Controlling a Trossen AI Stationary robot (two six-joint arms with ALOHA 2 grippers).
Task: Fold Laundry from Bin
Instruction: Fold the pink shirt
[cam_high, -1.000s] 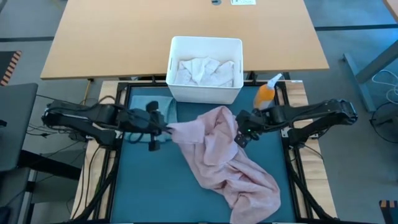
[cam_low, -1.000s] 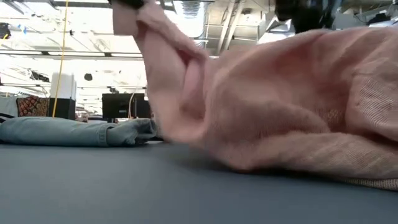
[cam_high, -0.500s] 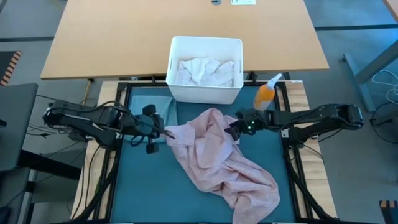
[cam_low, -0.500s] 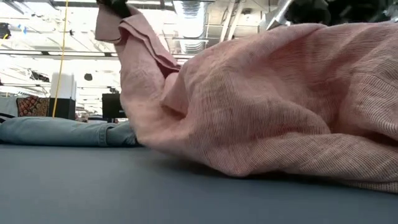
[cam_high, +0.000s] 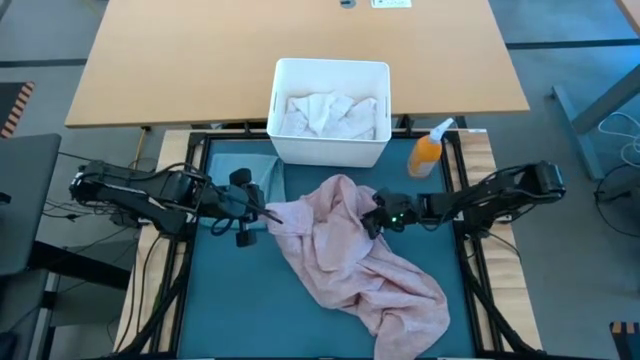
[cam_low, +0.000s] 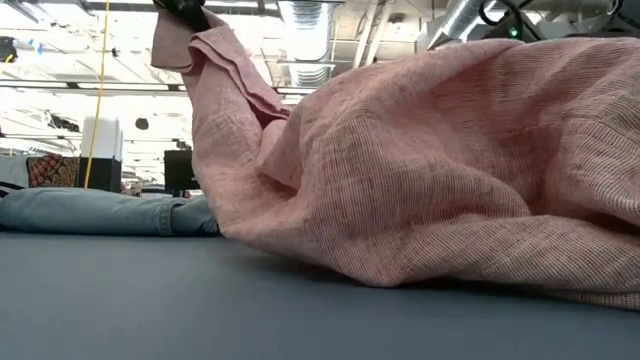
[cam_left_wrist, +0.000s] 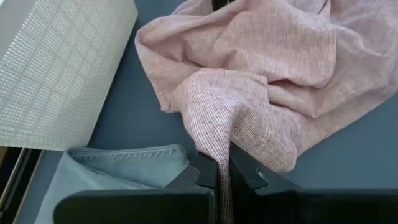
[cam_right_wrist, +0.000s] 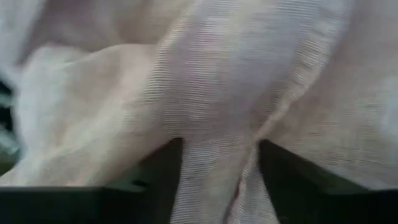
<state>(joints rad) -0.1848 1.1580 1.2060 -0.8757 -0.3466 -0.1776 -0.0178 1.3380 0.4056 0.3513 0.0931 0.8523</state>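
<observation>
Since a second ago, right gripper (cam_high: 372, 222) has shifted toward the table's middle and dropped lower along the pink shirt (cam_high: 350, 250); the arm behind it now bends more sharply. Left gripper (cam_high: 262, 213) has barely moved, still holding its corner of the shirt.

Left gripper: clamped on a pinched fold of the pink shirt, fabric squeezed between both dark fingers (cam_left_wrist: 208, 171) in its wrist view. In the low view that corner hangs lifted above the mat. Folded jeans (cam_high: 252, 172) lie just beside this gripper, on the bin side of it, resting flat on the teal mat (cam_high: 240, 300).

Right gripper: fingers spread with a ridge of pink shirt running down between them; they sit apart on either side of the cloth, and whether they actually pinch it I cannot tell. Shirt fabric fills its whole wrist view.

Shirt's bulk spreads from between the grippers away toward the near edge of the mat, crumpled.

White bin (cam_high: 332, 70) stands beyond both grippers, at the mat's far edge, with white cloth pieces (cam_high: 330, 113) inside. Orange spray bottle (cam_high: 428, 152) stands near the right arm, beside the bin.
</observation>
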